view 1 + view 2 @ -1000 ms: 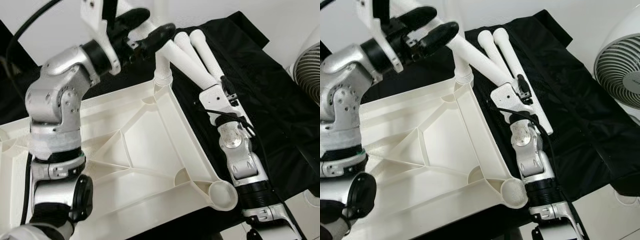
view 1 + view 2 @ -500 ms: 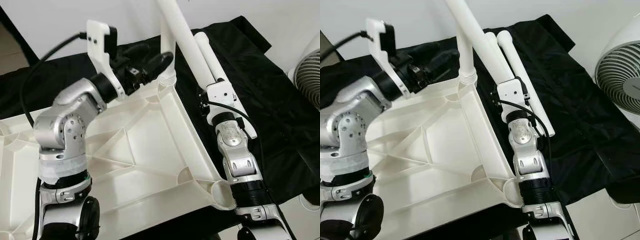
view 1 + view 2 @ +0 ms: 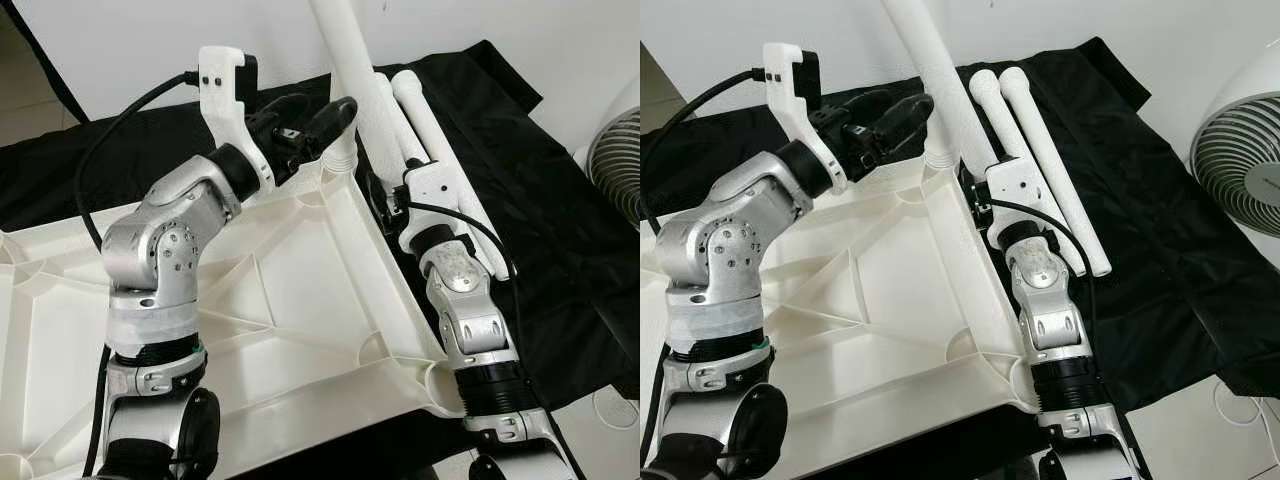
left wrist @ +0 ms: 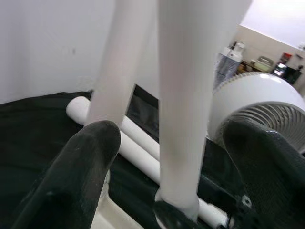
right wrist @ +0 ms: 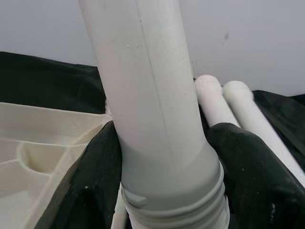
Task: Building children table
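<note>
Now raised near upright from its slant 1 s ago: table leg (image 3: pixel 930 70) beside the tabletop's right edge, clamped by right tool (image 5: pixel 162 181); left tool (image 3: pixel 310 125) open beside it. Seating next.

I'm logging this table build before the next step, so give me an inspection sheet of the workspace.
Surface: black cloth under everything.
Job's things: cream tabletop lying underside up; one white leg standing at its far corner socket; two spare legs lying side by side on the cloth.
Clutter: nothing seen.
Grippers: right gripper shut on another leg just above its threaded end; left gripper open, its fingers either side of the leg, no contact seen.
Cables: black cable looping from the left wrist.
Surroundings: white wall; white fan to the right.
</note>
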Available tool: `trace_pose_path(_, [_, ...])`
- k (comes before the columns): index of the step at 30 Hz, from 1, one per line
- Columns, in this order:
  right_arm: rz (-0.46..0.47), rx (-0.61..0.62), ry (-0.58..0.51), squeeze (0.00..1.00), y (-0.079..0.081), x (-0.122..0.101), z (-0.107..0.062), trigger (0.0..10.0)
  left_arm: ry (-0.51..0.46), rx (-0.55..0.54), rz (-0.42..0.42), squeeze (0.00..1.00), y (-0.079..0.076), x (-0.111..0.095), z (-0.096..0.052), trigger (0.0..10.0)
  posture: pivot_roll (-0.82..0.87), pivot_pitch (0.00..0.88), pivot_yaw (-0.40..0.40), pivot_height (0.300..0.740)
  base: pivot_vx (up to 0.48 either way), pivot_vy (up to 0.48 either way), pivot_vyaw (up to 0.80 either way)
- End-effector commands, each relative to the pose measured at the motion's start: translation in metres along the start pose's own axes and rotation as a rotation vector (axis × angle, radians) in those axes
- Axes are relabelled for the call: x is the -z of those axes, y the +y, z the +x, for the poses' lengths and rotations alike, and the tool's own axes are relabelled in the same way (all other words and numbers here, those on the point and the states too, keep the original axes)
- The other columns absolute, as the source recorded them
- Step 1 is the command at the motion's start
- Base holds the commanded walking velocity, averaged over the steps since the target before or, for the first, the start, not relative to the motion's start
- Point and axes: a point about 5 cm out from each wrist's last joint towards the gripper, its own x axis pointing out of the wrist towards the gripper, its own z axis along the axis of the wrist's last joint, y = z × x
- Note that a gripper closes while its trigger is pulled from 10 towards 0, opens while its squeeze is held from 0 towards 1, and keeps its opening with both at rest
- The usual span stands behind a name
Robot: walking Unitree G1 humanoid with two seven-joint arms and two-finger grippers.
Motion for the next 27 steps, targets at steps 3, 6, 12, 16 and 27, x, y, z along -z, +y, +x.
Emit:
trace_pose_path(3, [0.021, -0.053, -0.035, 0.00, 0.007, -0.005, -0.002, 10.0, -0.028, -0.060, 0.001, 0.00, 0.008, -0.005, 0.004, 10.0, -0.05, 0.150, 0.047, 0.740, 0.000, 0.000, 0.00])
trace_pose_path(6, [0.022, -0.088, -0.032, 0.00, 0.010, -0.003, -0.003, 10.0, -0.059, -0.092, -0.002, 0.00, 0.014, -0.012, 0.007, 10.0, -0.05, 0.149, 0.047, 0.740, 0.000, 0.000, 0.00])
trace_pose_path(12, [0.017, -0.117, -0.022, 0.00, 0.013, -0.001, -0.005, 10.0, -0.119, -0.087, 0.001, 0.00, 0.015, -0.027, 0.011, 10.0, -0.05, 0.148, 0.046, 0.740, 0.000, 0.000, 0.00])
trace_pose_path(16, [0.013, -0.120, -0.004, 0.00, 0.013, 0.002, -0.006, 10.0, -0.144, -0.064, -0.004, 0.00, 0.012, -0.034, 0.012, 10.0, -0.05, 0.148, 0.046, 0.740, 0.000, 0.000, 0.00])
trace_pose_path(27, [0.005, -0.127, -0.001, 0.00, 0.012, 0.004, -0.007, 10.0, -0.167, -0.053, -0.018, 0.00, 0.010, -0.036, 0.014, 2.7, -0.06, 0.135, 0.050, 0.740, 0.000, 0.000, 0.00])
